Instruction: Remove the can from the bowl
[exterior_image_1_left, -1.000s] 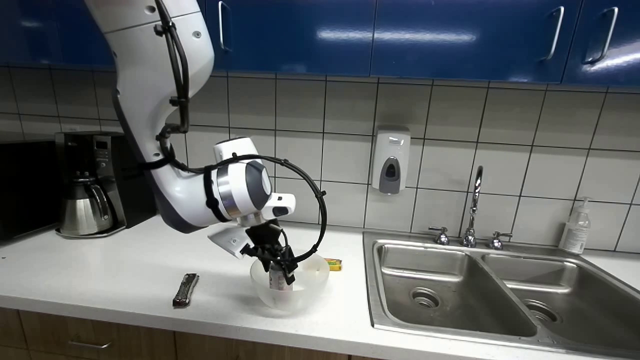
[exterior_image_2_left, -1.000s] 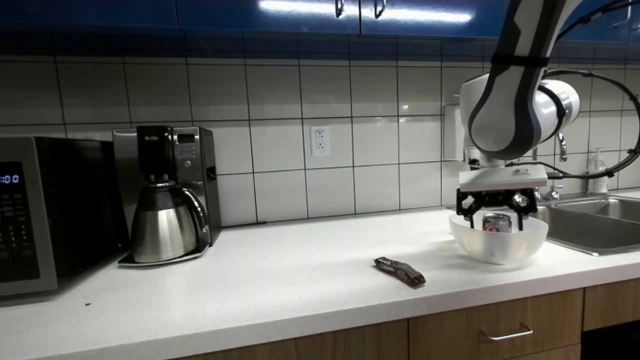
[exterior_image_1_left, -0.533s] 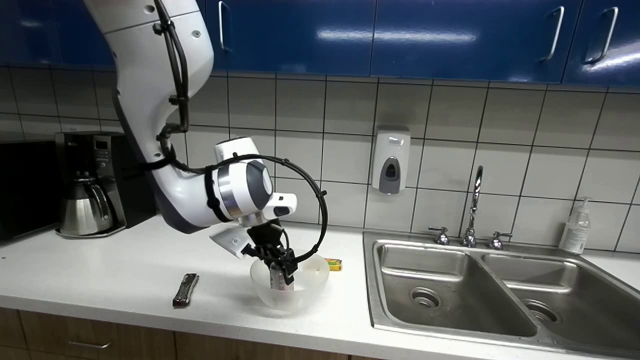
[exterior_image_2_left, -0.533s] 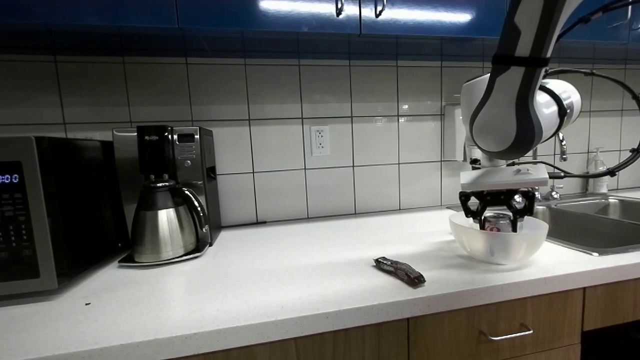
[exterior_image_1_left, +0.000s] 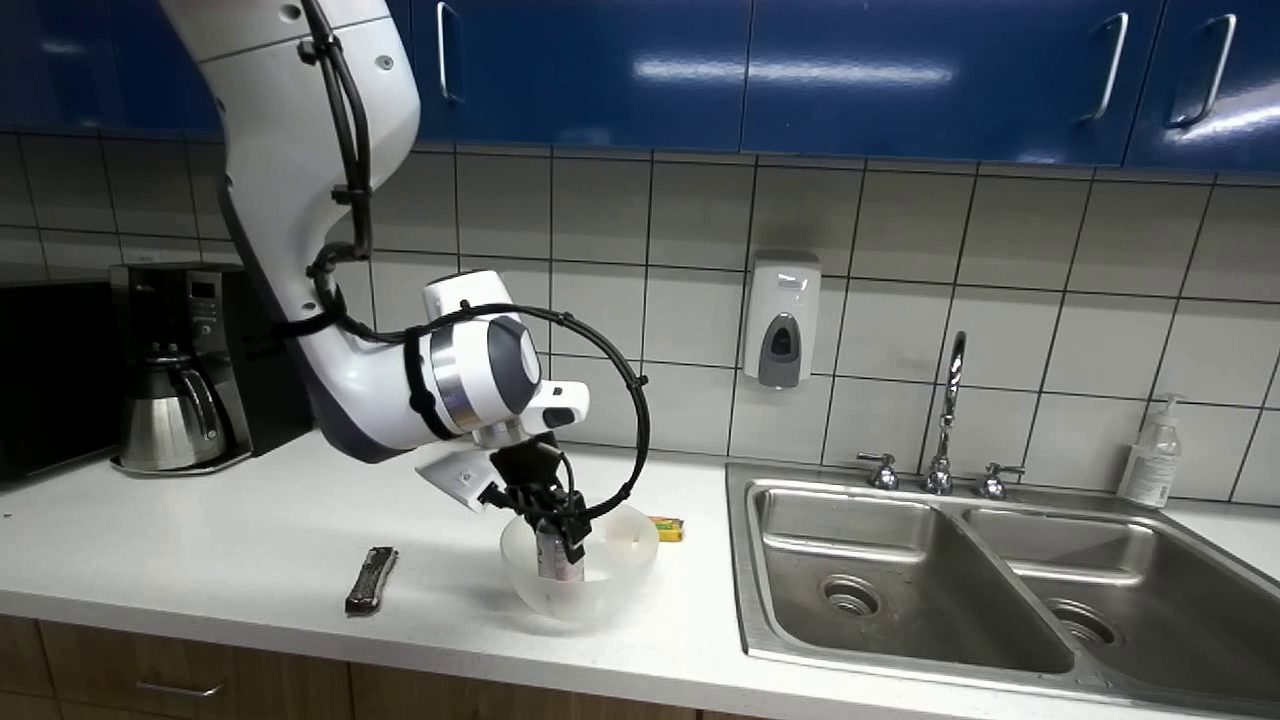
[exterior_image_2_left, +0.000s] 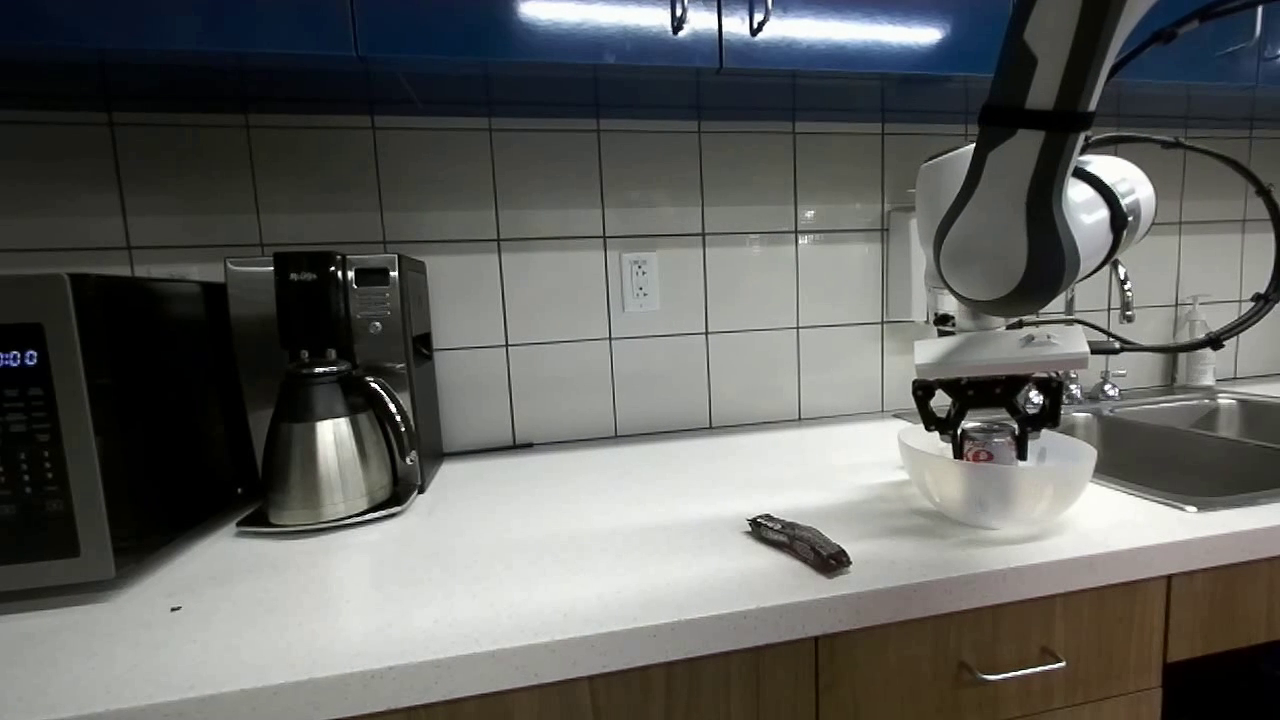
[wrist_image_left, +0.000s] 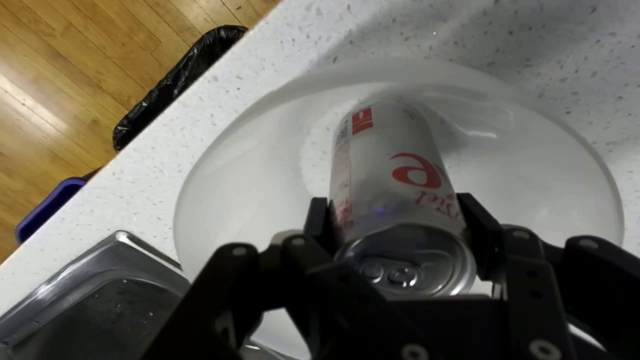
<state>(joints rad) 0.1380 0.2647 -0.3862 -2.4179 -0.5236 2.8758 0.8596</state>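
While the black, angular gripper (wrist_image_left: 398, 225) clasps it from both sides near its rimmed top, the smooth, silvery metal can (wrist_image_left: 385, 165) with red lettering is inside the wide, round bowl (wrist_image_left: 240, 200) of translucent whitish material, roughly upright; whether its base touches the bottom I cannot tell. Beneath the bowl spreads a speckled white countertop (exterior_image_2_left: 560, 560); near the bowl sits a round-cornered steel double sink (exterior_image_1_left: 750, 560), and farther from it lies a crinkled, dark oblong object (exterior_image_2_left: 800, 543).

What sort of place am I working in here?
Probably a kitchen, perhaps a workplace break room: a sink, a coffee maker and a microwave are in view.
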